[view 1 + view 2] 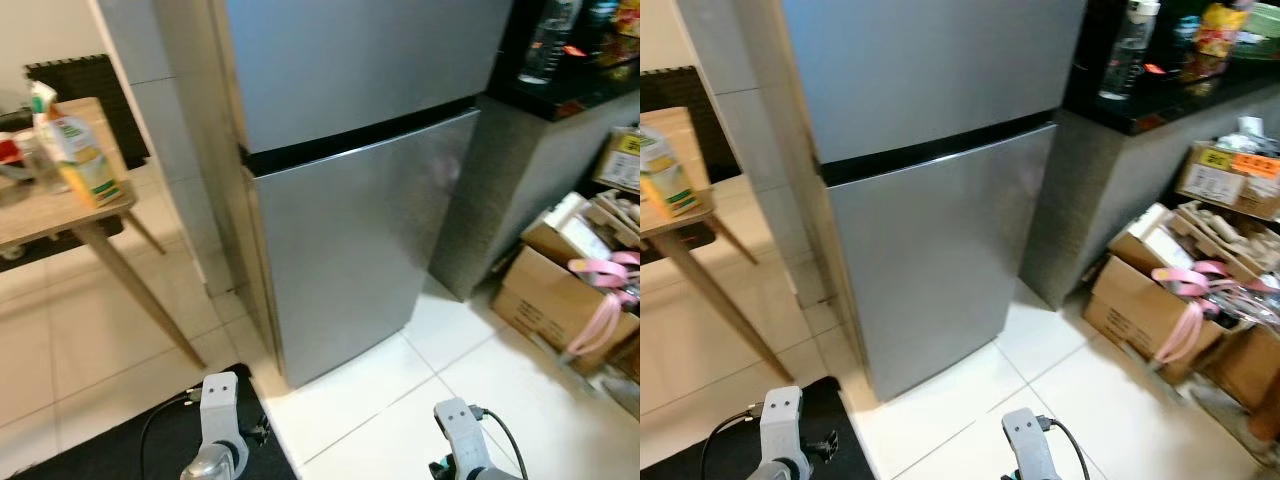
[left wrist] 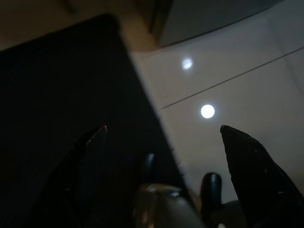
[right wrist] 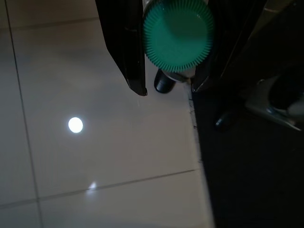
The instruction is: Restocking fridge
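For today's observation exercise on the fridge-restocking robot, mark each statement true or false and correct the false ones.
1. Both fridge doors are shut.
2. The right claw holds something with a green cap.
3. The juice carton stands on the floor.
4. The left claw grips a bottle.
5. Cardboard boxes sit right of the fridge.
1. True: the fridge is closed.
2. True: the right claw is shut on the green cap.
3. False: the carton stands on the table.
4. False: the left claw is open and empty.
5. True: boxes are there.
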